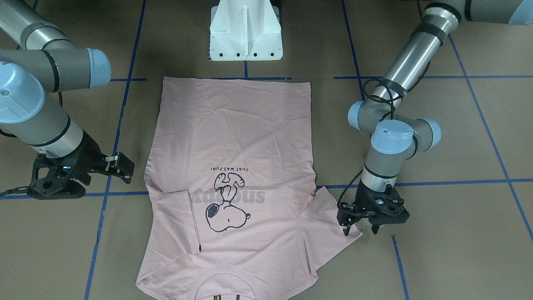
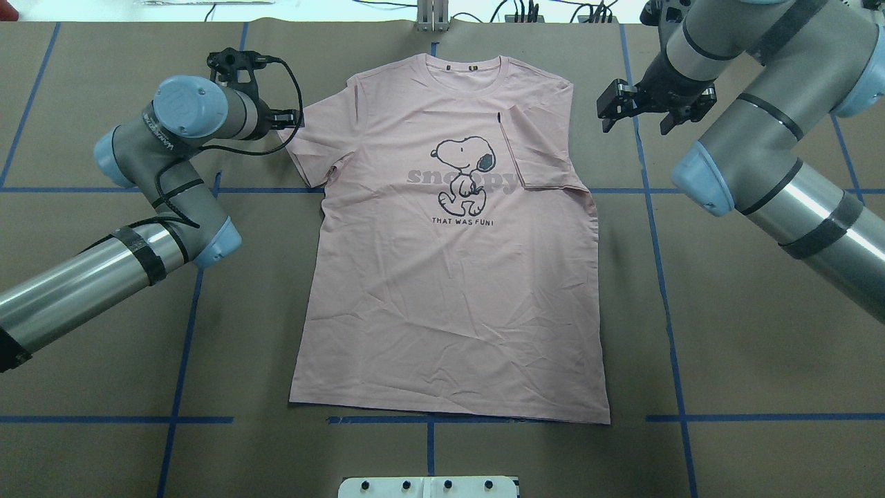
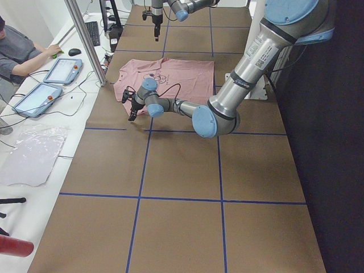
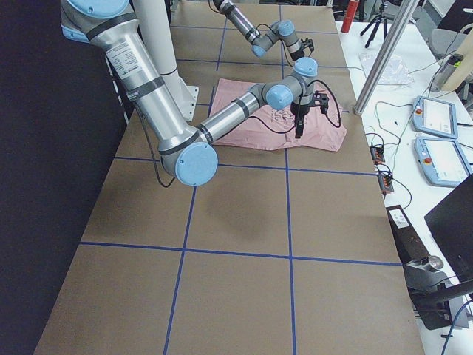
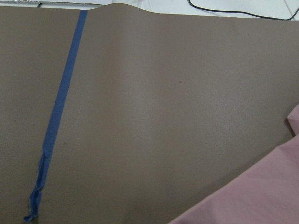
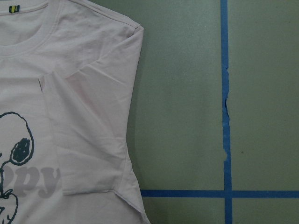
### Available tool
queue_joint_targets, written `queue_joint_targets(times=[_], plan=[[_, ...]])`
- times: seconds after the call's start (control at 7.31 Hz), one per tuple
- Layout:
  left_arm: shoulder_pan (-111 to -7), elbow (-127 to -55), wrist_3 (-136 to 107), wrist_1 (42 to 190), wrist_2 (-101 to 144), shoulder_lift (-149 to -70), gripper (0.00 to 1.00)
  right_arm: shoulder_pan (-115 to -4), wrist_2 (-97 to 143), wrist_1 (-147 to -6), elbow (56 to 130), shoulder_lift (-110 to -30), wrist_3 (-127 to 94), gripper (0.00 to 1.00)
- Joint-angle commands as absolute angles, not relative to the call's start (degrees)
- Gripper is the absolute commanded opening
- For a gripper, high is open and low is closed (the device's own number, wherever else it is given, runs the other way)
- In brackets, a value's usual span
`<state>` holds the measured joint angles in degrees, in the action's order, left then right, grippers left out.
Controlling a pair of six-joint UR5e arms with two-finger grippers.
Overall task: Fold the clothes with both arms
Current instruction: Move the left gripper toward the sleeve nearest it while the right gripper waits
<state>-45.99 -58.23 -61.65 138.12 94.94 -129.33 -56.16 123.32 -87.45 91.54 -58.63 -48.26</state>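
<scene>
Midway between the brown tabletop's (image 2: 726, 311) side edges | pale pink short-sleeved T-shirt (image 2: 456, 290) is lying print-up | left pincer (image 1: 360, 232) is hovering released at sleeve edge | right pincer (image 2: 636, 128) is hovering released beside the shirt

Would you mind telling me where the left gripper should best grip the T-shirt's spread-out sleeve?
Probably its outer hem, from the robot's left and above: the spread-out sleeve lies flat, sticking out from the T-shirt toward the open left gripper, so that edge is free to pinch.

Pale pink T-shirt (image 2: 449, 290) flat, print up
</scene>
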Motion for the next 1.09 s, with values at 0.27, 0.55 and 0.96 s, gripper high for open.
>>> queue_joint_targets(times=[0.27,0.55,0.96], plan=[[-45.88,-58.45,-61.7,138.08,95.1,-129.46,0.14,-56.42,123.22,-87.45,91.49,-58.45,-48.25,1.0],[-45.88,-58.71,-61.61,138.16,95.1,-129.46,0.0,-56.43,123.22,-87.45,91.49,-58.53,-48.25,1.0],[-48.68,-61.08,-59.43,137.2,97.71,-128.94,0.0,-56.43,123.22,-87.45,91.41,-58.54,-48.34,1.0]])
